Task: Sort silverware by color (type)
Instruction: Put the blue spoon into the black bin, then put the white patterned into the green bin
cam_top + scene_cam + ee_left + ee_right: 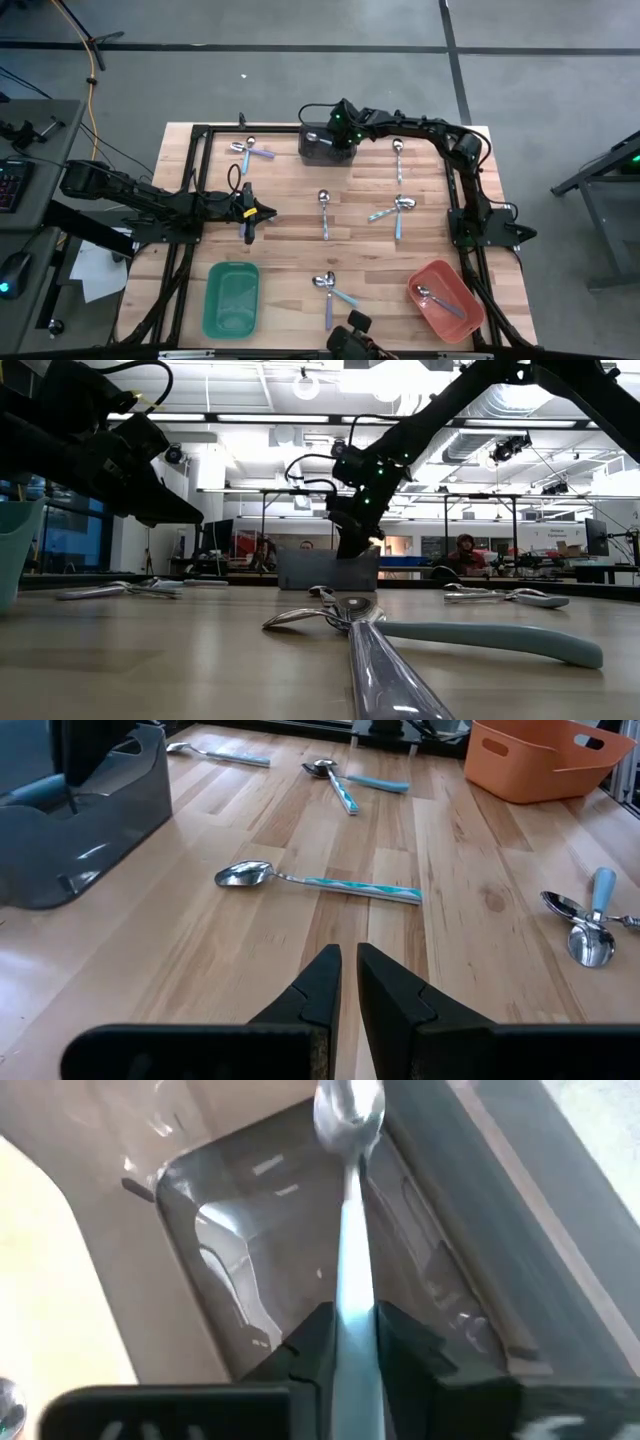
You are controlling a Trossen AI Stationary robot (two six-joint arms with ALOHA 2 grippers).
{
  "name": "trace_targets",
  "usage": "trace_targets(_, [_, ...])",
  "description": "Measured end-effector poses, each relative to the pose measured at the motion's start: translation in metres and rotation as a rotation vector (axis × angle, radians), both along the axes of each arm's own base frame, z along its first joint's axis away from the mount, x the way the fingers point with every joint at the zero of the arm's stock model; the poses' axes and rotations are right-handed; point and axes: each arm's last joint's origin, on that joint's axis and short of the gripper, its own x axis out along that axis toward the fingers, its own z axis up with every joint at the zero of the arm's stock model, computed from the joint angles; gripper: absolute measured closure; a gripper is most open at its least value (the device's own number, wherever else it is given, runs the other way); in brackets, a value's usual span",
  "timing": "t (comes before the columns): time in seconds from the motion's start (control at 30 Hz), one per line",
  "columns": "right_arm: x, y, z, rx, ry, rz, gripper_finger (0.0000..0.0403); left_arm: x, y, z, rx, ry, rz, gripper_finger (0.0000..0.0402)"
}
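Note:
My right gripper [352, 1342] hangs over the dark grey bin [325, 146] at the table's far side, shut on a light blue-handled spoon [350, 1200]. The low view shows the same gripper [350, 545] just above the bin [328, 570]. My left gripper [348, 970] is shut and empty, low over the table's left middle [248, 213]. A spoon with a blue patterned handle [320, 885] lies flat on the wood ahead of it. More spoons lie flat across the table [396, 212]. My right gripper pinches the spoon's light blue handle [352, 1295] between its two fingers. The spoon runs along the fingers and out past their tips, and its metal bowl [348, 1112] points down into the dark grey bin. I cannot tell whether the bowl touches the bin's floor.
A green bin [232, 298] stands at the near left. A red bin [445, 300] at the near right holds one spoon. Loose spoons lie at the far left [250, 150], far right [398, 150], middle [323, 212] and near middle [328, 290]. People sit in the room behind [465, 550].

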Motion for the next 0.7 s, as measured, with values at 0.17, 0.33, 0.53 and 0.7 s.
trace_targets(0.17, [0.001, 0.000, 0.000, -0.003, -0.006, 0.000, 0.0310, 0.000, 0.000, 0.000, 0.000, 0.000, 0.000, 0.0371])
trace_targets(0.33, [0.003, 0.001, 0.009, -0.026, 0.001, 0.043, 0.0312, 0.000, 0.000, 0.000, -0.001, 0.000, 0.000, 0.0371])
trace_targets(0.53, [0.010, 0.026, 0.043, -0.122, -0.048, 0.132, 0.0380, 0.000, -0.001, 0.000, -0.015, 0.001, -0.039, 0.0373])
trace_targets(0.7, [-0.006, 0.052, 0.049, -0.207, -0.123, 0.149, 0.0393, 0.001, -0.001, 0.000, -0.008, 0.007, -0.041, 0.0396])
